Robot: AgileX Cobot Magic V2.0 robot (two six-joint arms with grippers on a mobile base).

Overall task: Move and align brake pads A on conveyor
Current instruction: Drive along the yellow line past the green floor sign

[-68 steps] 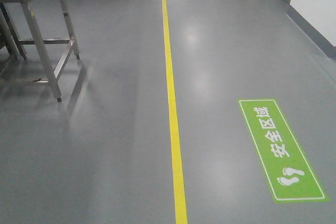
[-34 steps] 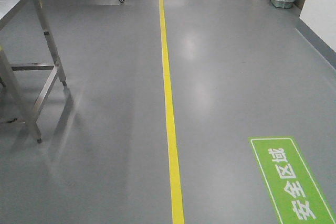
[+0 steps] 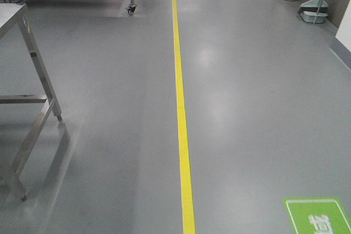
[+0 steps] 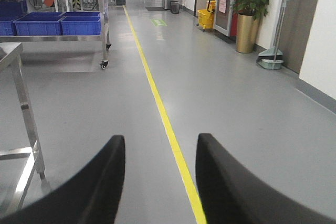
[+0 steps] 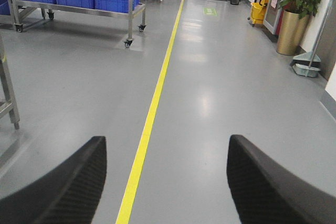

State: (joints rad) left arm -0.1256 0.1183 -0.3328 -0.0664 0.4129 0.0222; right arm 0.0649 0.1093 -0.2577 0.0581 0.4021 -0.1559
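Grey floor [image 3: 263,108], yellow line [image 3: 181,108], left end effector [image 4: 160,145] spread and empty, right end effector [image 5: 167,145] likewise

Green floor sign [image 3: 318,216], near right: one white character, cropped by the frame edge (not readable whole).
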